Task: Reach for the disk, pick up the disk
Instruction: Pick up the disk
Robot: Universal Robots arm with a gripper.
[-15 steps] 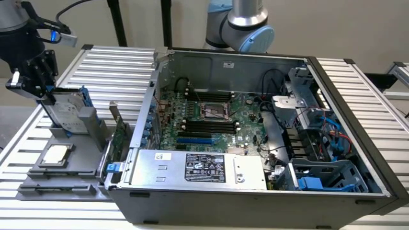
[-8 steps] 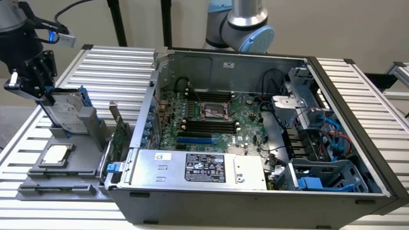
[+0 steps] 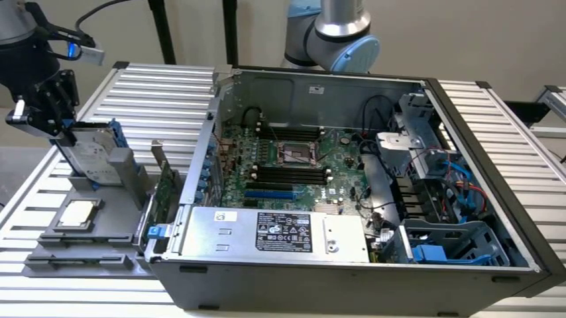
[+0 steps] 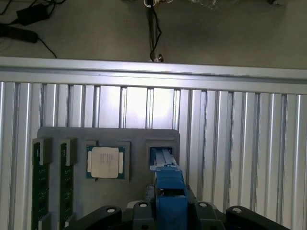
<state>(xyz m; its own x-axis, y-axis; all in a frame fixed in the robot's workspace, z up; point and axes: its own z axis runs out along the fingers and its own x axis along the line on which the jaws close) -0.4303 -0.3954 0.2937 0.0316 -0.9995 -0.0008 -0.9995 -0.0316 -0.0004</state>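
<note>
At the exterior view's left, beside the open computer case (image 3: 354, 265), your jaws are clamped on the upper end of the disk (image 3: 89, 156). You see the disk standing on edge and leaning a little, its white label facing out and its blue carrier along the edge nearer the case. Its lower end sits at the upright grey holder (image 3: 128, 173) on the tray (image 3: 53, 260); you cannot tell whether it has left the slot. From the wrist view you look down along the blue carrier, with the jaws pressed close on each side of it. On the same tray, the chip (image 3: 78, 213) lies flat just beside the disk's slot, and two memory sticks (image 4: 41, 187) stand beyond it. The tray rests on the ribbed metal surface (image 3: 159, 86).
</note>
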